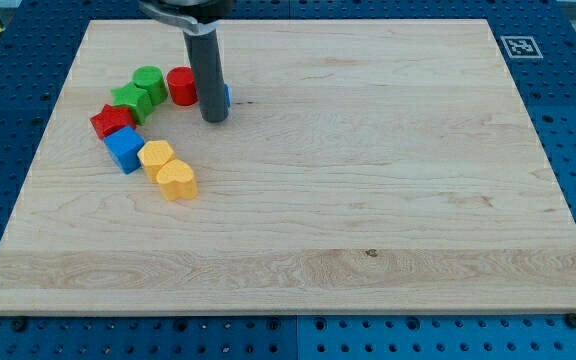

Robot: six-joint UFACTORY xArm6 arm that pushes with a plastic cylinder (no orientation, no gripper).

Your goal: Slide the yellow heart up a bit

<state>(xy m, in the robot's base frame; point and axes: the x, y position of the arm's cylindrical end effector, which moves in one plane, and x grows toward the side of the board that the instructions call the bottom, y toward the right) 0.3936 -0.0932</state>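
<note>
My tip [214,119], a bare rod with no fingers, sits at 1 o'clock of the yellow heart [177,181], well apart. Heart touches yellow block [155,155], possibly hexagonal. Blue block [226,96] half-hidden behind the rod.

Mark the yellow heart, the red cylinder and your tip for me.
Yellow heart [177,181]: camera view, on its top face.
Red cylinder [181,85]: camera view, on its visible left part, beside the rod.
My tip [214,118]: camera view, at the rod's very end, up and right of the heart.
</note>
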